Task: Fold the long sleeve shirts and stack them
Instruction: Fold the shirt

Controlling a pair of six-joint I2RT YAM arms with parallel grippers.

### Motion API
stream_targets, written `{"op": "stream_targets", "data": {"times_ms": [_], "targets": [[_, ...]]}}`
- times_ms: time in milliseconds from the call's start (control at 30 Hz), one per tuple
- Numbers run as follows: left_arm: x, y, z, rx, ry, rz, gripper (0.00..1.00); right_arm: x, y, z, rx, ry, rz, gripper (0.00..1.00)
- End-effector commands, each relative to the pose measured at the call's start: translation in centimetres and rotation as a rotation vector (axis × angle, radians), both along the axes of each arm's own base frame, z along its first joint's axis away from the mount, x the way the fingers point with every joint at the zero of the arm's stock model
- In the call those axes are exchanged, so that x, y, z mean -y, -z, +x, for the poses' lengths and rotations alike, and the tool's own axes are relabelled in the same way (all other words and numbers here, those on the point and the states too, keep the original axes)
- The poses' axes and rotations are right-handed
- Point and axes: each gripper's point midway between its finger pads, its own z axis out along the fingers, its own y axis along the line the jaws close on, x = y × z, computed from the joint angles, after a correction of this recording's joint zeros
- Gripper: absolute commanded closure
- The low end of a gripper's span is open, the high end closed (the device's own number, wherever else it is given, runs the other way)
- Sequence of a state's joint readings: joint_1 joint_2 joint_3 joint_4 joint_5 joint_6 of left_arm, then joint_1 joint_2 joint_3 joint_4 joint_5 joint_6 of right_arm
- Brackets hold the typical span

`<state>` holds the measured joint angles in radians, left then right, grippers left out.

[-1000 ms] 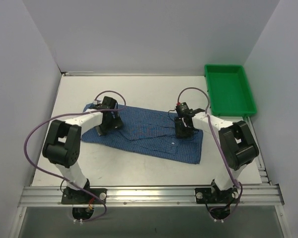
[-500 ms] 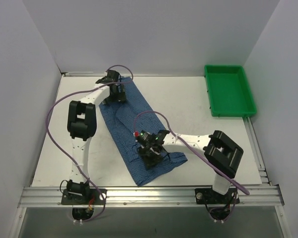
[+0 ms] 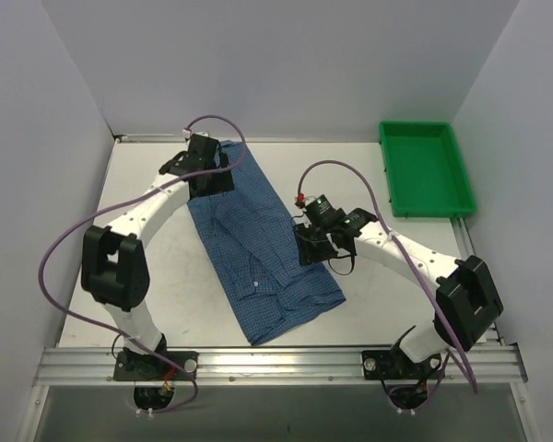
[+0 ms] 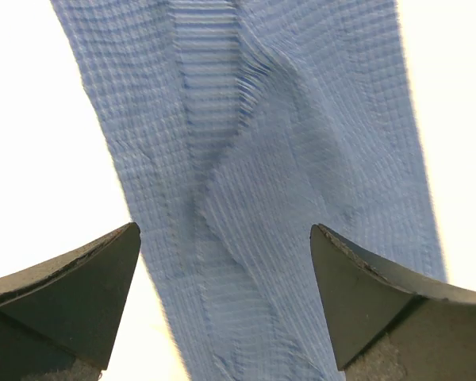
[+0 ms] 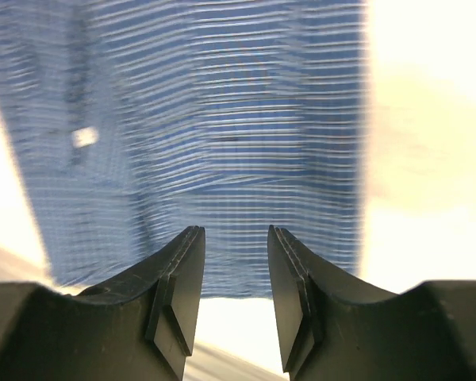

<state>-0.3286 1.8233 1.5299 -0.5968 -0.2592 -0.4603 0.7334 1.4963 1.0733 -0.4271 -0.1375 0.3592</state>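
The long sleeve shirt [image 3: 258, 267], blue fine-checked cloth, lies folded into a long strip running from the far left toward the near middle of the table. My left gripper [image 3: 209, 178] hovers over its far end, wide open; in the left wrist view the creased shirt [image 4: 301, 119] fills the space under the left gripper [image 4: 222, 230]. My right gripper [image 3: 314, 247] sits at the strip's right edge, midway along. In the right wrist view the right gripper [image 5: 234, 230] stands partly open with nothing between its fingers, the shirt [image 5: 222, 119] just beyond the tips.
A green tray [image 3: 461, 175] stands at the back right. White walls close in the table [image 3: 147, 267] on the left, back and right. Purple cables loop above both arms.
The shirt has swung from lying crosswise to running diagonally. The right gripper has risen; the left gripper has risen too and moved toward the back.
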Motion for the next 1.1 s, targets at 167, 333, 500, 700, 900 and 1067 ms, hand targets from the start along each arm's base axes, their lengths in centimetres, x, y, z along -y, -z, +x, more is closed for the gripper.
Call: {"op": "stream_targets", "data": {"times_ms": [167,333,500,700,900,1067], "targets": [[5.2,6.1,-5.6,-0.094,0.005,-0.07,0.03,4.3,4.4,-0.3,-0.084,-0.024,-0.167,0.63],[5.2,9.3,-4.9,-0.149,0.007,-0.013,0.03,4.4,7.1,-1.7,-0.156,-0.007,-0.192,0.63],[5.4,11.9,-3.9,-0.196,0.048,0.025,0.03,2.9,8.8,-4.6,-0.216,-0.022,-0.209,0.64],[5.4,14.4,-1.3,-0.221,0.111,0.062,0.03,-1.6,10.4,-7.7,-0.249,-0.085,-0.194,0.64],[6.0,12.4,2.0,-0.163,0.158,0.021,0.03,-3.4,9.2,-6.2,-0.185,-0.066,-0.16,0.64],[5.8,5.0,0.0,-0.048,0.148,-0.055,0.03,-3.1,4.9,-4.6,-0.087,-0.035,-0.069,0.63]]}}
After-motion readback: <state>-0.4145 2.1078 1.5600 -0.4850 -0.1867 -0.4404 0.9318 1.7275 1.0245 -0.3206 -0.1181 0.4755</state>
